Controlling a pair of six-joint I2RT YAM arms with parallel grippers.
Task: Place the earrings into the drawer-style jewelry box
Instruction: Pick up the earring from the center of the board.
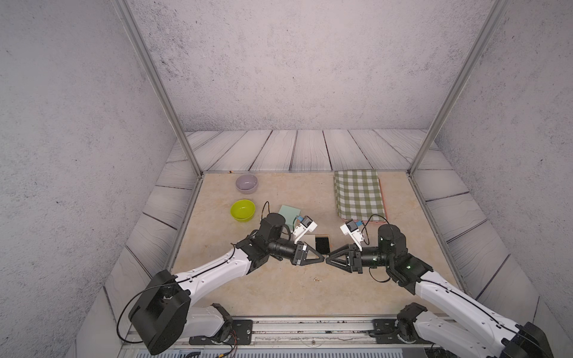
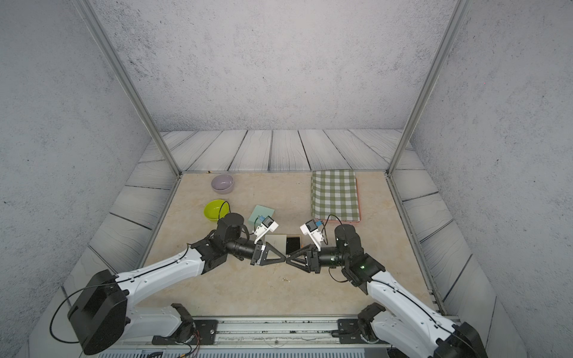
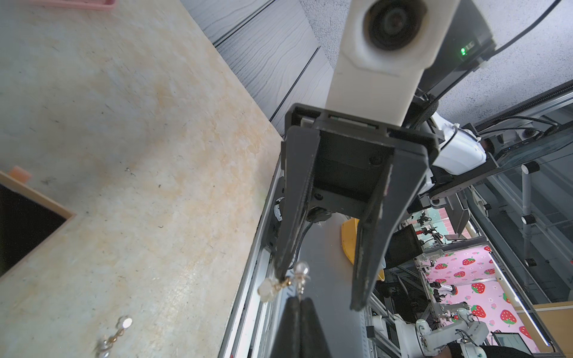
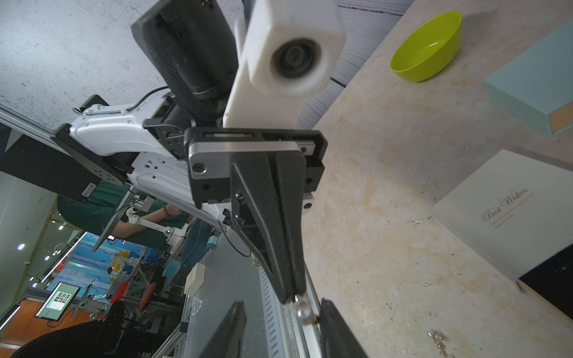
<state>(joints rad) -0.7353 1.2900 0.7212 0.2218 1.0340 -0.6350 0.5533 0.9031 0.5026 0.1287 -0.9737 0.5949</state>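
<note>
Both grippers meet tip to tip above the table's middle. My left gripper [image 1: 323, 257] is shut on an earring [image 3: 300, 272], pinching its thin pin; a clear bead and a white flower piece hang just past the tips. My right gripper [image 1: 327, 257] faces it with jaws apart around the earring, and one finger [image 3: 291, 217] touches the dangling piece. A second earring [image 1: 317, 279] lies on the table nearer the front edge. The jewelry box stands just behind the grippers: its cream sleeve [image 4: 508, 214] and its pulled-out black-lined drawer [image 1: 322, 244].
A teal box [image 1: 290, 214] lies behind the left wrist. A green bowl [image 1: 242, 210] and a lilac bowl [image 1: 246, 183] stand at the back left. A green checked cloth [image 1: 359, 195] lies at the back right. Metal frame posts stand at the back corners.
</note>
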